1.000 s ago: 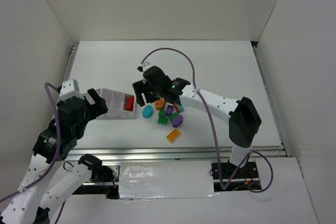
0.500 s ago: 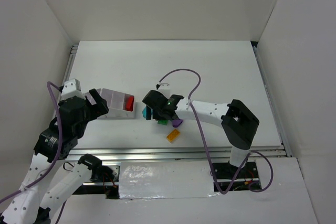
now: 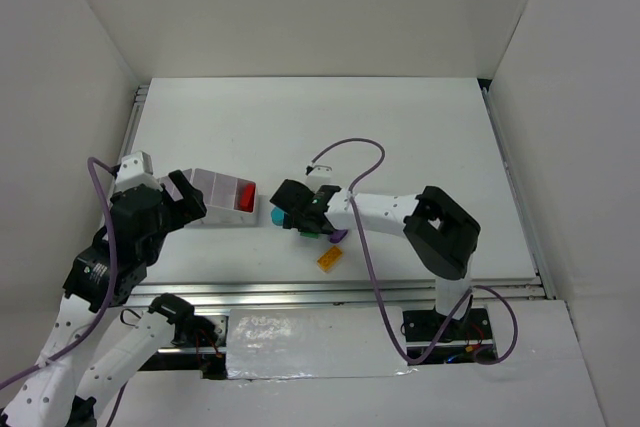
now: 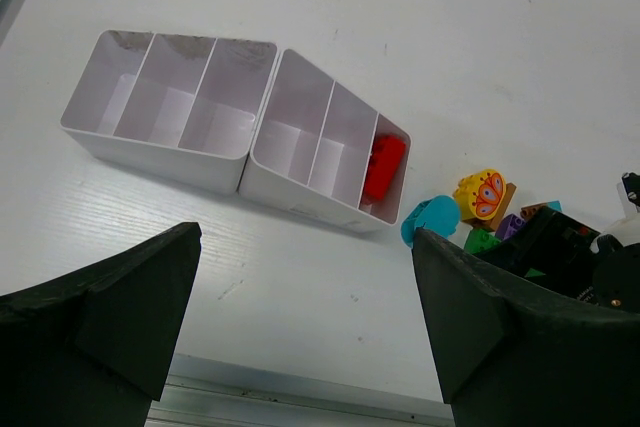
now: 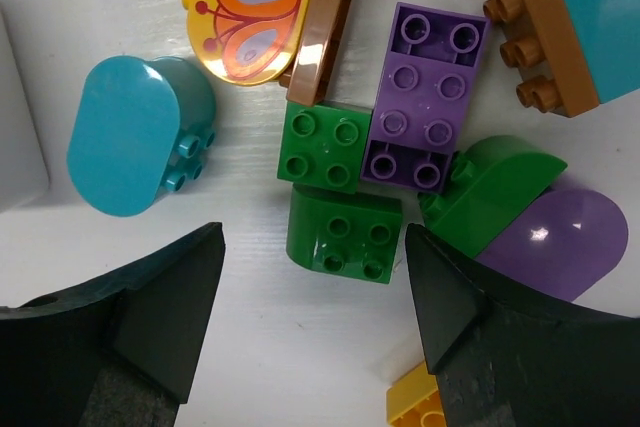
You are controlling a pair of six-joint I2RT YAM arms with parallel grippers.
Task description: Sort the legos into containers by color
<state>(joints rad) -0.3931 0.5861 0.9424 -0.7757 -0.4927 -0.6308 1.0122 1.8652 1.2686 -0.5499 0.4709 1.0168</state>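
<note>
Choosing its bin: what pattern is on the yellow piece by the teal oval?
Yellow piece: orange butterfly with lilac spots; best in the right wrist view.

A robotics lab test cell; plain white panels [image 3: 90,27] box in a white table [image 3: 420,127]; a left arm [image 3: 110,257] and a right arm [image 3: 385,209] stand at an aluminium rail [image 3: 250,295]; purple cables [image 3: 352,141] loop loose.

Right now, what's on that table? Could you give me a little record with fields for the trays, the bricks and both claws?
Trays: two white divided trays, end to end
Sorted: one red brick in an end compartment
Loose pile: teal oval, butterfly brick, purple brick, green bricks
Left gripper: open, empty, near the trays
Right gripper: open, low over a green brick
</note>
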